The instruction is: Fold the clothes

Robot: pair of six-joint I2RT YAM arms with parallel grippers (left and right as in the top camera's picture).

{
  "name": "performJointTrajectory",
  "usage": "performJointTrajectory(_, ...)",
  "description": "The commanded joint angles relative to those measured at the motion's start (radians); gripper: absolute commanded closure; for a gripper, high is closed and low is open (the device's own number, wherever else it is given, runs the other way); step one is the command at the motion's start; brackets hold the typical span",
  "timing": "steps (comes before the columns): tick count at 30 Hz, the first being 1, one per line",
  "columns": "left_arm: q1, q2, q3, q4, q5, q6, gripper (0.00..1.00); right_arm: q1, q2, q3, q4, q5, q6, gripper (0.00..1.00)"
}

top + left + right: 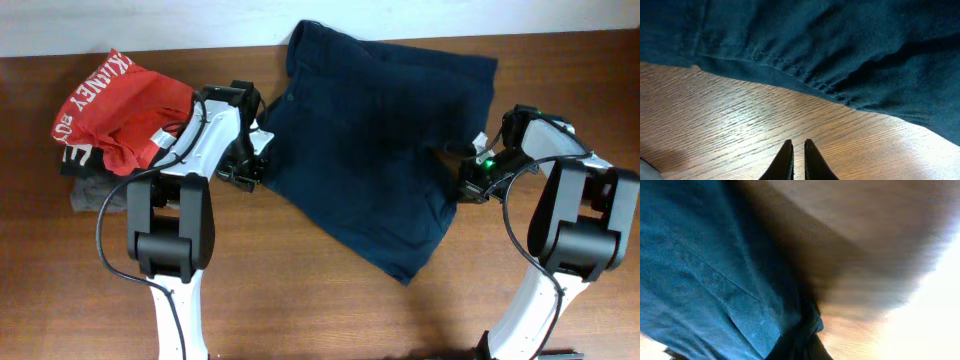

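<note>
The clothes (pixel 380 140), one dark navy garment, lie spread across the middle of the table, bunched along the right side. My left gripper (pixel 258 165) sits at the garment's left edge. In the left wrist view its fingers (pixel 798 142) stand almost together over bare wood, nothing between them, with the hem of the clothes (pixel 840 45) just beyond the tips. My right gripper (pixel 462 170) is at the garment's right edge. The blurred right wrist view shows that gripper (pixel 807 330) shut on a dark fold of the clothes (pixel 705 270).
A red garment with white lettering (pixel 120 105) lies at the back left on top of a grey folded garment (pixel 90 195), right beside my left arm. The wooden table (pixel 300 300) runs to a pale wall at the back.
</note>
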Motion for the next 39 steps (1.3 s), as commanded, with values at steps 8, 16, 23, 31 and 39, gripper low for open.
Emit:
performJointTrajectory(8, 0.029, 0.003, 0.024, -0.027, 0.014, -0.009, 0.79, -0.123, 0.005, 0.342, -0.244, 0.586, 0.116, 0.96)
performJointTrajectory(16, 0.028, 0.003, 0.024, 0.053, 0.422, -0.008, 0.59, -0.120, 0.005, 0.384, -0.281, 0.541, 0.109, 0.46)
performJointTrajectory(23, -0.046, 0.003, 0.023, 0.145, 0.574, 0.001, 0.37, -0.155, 0.005, 0.384, -0.297, 0.335, 0.087, 0.39)
performJointTrajectory(31, -0.204, 0.005, 0.023, 0.148, 0.258, 0.007, 0.39, -0.200, 0.005, 0.384, -0.332, 0.083, -0.049, 0.40)
performJointTrajectory(39, -0.269, 0.005, 0.023, 0.013, 0.143, 0.007, 0.99, -0.150, 0.005, 0.384, -0.340, -0.026, -0.106, 0.57)
